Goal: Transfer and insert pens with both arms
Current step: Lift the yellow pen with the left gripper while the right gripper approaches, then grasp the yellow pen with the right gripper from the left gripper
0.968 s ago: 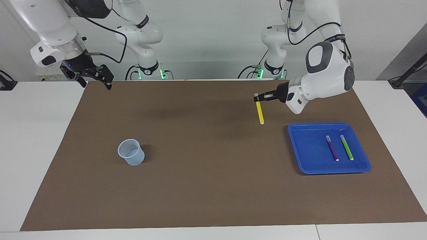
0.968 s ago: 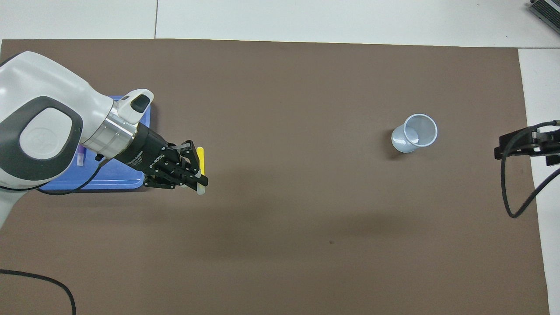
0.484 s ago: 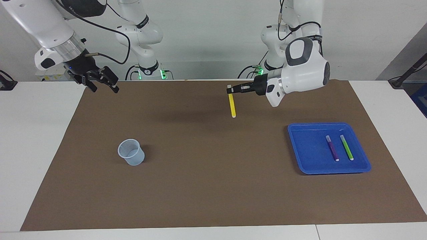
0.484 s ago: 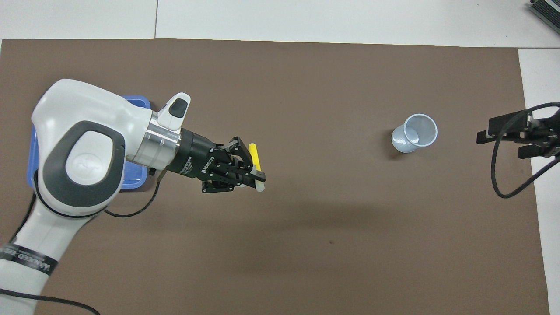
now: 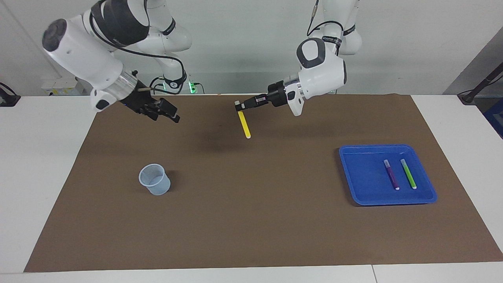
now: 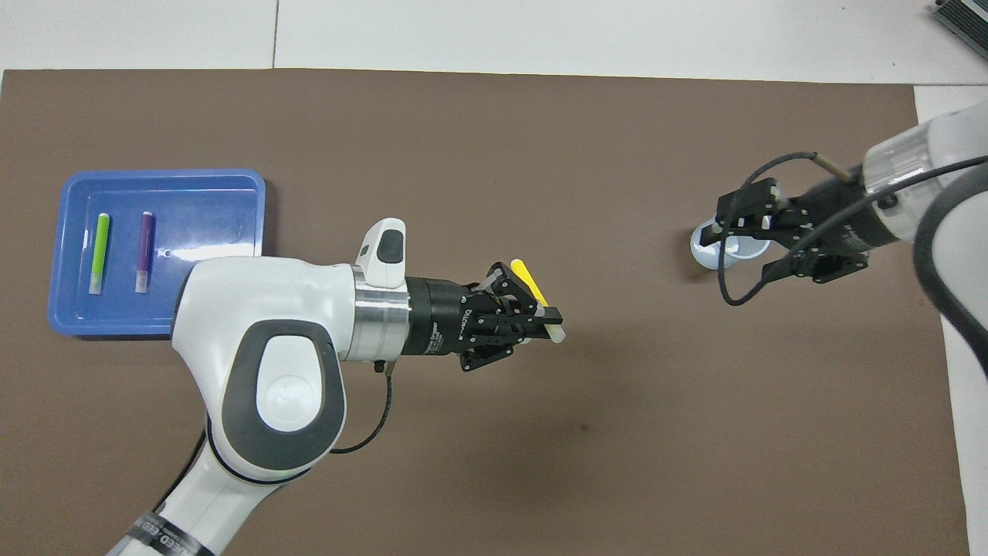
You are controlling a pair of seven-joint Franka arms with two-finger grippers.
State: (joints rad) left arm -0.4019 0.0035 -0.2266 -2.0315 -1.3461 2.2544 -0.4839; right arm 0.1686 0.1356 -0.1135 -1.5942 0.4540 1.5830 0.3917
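Note:
My left gripper [image 5: 238, 104] [image 6: 552, 326] is shut on the top end of the yellow pen [image 5: 244, 125] [image 6: 529, 278], which hangs tilted in the air over the middle of the mat. The purple pen [image 5: 391, 174] [image 6: 144, 252] and the green pen [image 5: 408, 173] [image 6: 98, 253] lie side by side in the blue tray [image 5: 361, 173] [image 6: 208, 201]. My right gripper [image 5: 169, 114] [image 6: 739, 252] is open and holds nothing. It hangs over the mat toward the right arm's end. In the overhead view it covers part of the cup [image 5: 155, 179] [image 6: 700, 253]; in the facing view it is well apart from it.
A brown mat [image 5: 251, 220] covers most of the white table. The pale blue cup stands upright toward the right arm's end. The blue tray sits toward the left arm's end. A black cable loops beside the right gripper.
My left gripper carried the yellow pen from beside the tray to over the mat's middle. My right gripper came in from the table's end, over the mat, toward the pen.

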